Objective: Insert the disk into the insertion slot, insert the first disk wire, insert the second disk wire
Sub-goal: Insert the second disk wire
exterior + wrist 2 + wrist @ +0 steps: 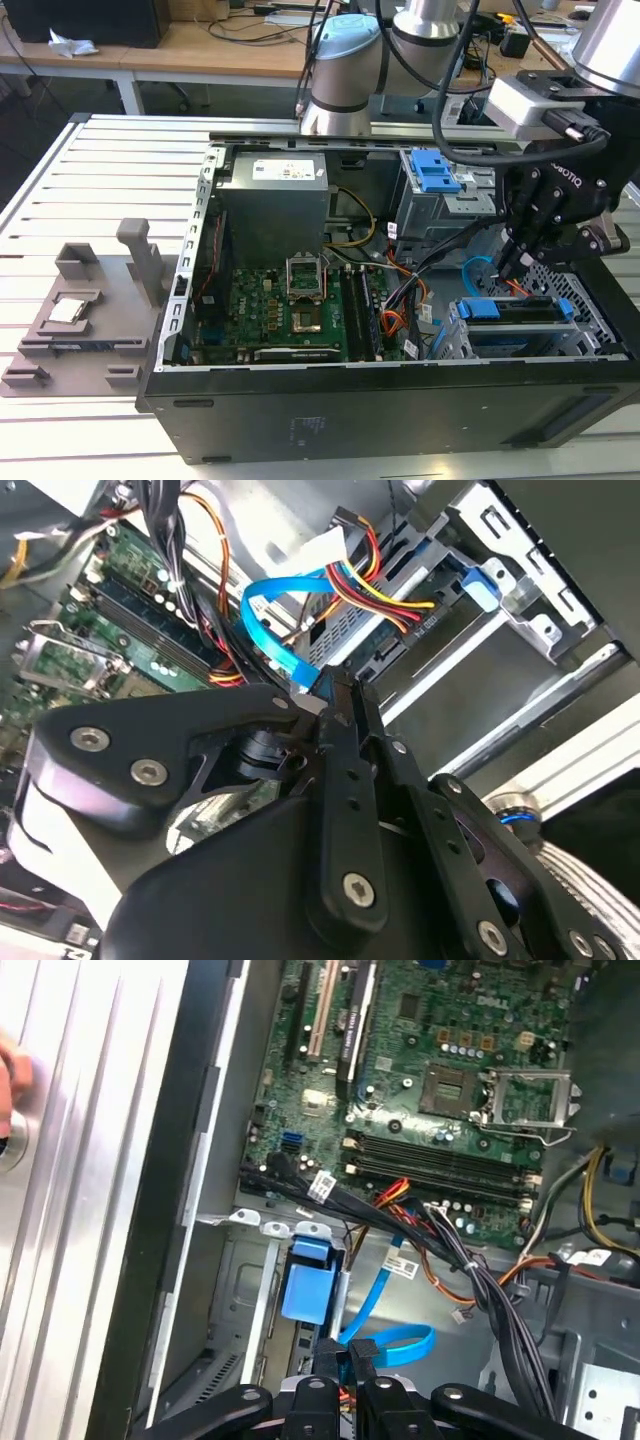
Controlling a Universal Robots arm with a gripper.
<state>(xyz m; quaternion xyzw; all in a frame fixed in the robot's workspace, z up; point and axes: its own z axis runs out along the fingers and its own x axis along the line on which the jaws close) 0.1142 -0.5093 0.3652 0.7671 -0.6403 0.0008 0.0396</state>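
The disk (pixel 520 312), silver-grey in its bright blue carrier, lies inside the insertion slot (pixel 452 342), the low perforated grey cage at the exterior view's right. My gripper (pixel 512 268) hangs just behind the cage, shut on the plug end of the second disk wire (pixel 278 630). This slim light blue cable loops away from the fingertips (pixel 338 702) in both wrist views, where the loop (pixel 402 1344) curls beside the carrier's blue tab (pixel 305 1282). The first disk wire (pixel 392 584), a bundle of red, yellow and black strands, runs along the disk's rear edge.
The open computer case (pixel 400 400) holds a green motherboard (pixel 270 310), a grey power supply (pixel 272 205) and a taller cage with a blue latch plate (pixel 436 172). Thick black cables (pixel 470 1270) and orange-black wires (pixel 392 322) cross near the cage. A grey fixture (pixel 90 300) sits on the slatted table.
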